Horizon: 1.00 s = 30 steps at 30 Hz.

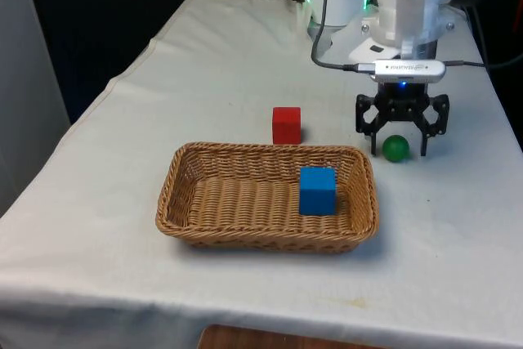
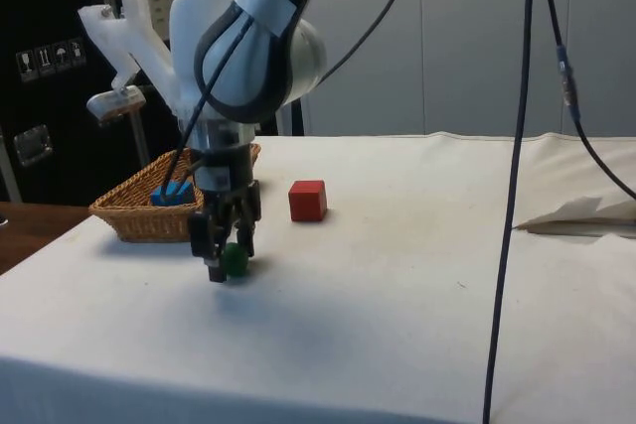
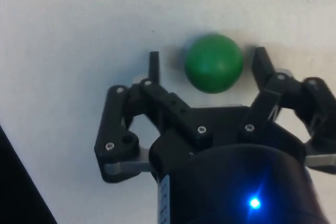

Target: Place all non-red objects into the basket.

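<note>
Ball: a small green ball point(image 1: 396, 148) rests on the white cloth point(image 1: 245, 63), near the basket's corner on the front view's right.
Gripper: the black gripper point(image 1: 402, 150) is down at cloth level with its fingers spread apart around the ball point(image 3: 213, 63), holding nothing; one finger looks closer to it than the other.
Basket: the wicker basket point(image 1: 189, 210) already holds a blue block point(image 1: 317, 190).
Red block: the red block point(image 1: 286, 125) sits just behind the basket and should stay there.
Handling: the ball looks light, smooth and hard, and will likely roll if nudged.
Hold: across its widest part, fingers on opposite sides, squeezed evenly.
</note>
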Tool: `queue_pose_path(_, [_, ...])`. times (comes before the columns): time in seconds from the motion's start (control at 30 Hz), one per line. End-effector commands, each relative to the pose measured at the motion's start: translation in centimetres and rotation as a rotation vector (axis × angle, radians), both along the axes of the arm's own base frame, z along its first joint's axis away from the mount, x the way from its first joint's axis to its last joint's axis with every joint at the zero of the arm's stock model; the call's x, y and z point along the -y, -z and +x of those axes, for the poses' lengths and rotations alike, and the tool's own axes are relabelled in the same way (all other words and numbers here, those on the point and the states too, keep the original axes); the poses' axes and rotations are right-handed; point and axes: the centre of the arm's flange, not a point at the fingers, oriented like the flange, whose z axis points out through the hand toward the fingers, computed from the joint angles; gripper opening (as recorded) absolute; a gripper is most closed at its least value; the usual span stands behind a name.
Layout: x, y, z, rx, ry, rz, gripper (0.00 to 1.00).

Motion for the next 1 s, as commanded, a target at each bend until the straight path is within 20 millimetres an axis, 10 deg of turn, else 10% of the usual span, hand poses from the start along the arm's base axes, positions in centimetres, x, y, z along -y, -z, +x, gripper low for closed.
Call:
queue_pose_path(0.0, [-0.1,0.1,0.1,0.003,0.003,0.010,0.60])
queue_pose_path(0.2, [-0.1,0.2,0.2,0.003,0.004,0.008,0.00])
queue_pose_path(0.97, [1.2,-5.5,0.2,0.017,0.009,0.015,0.00])
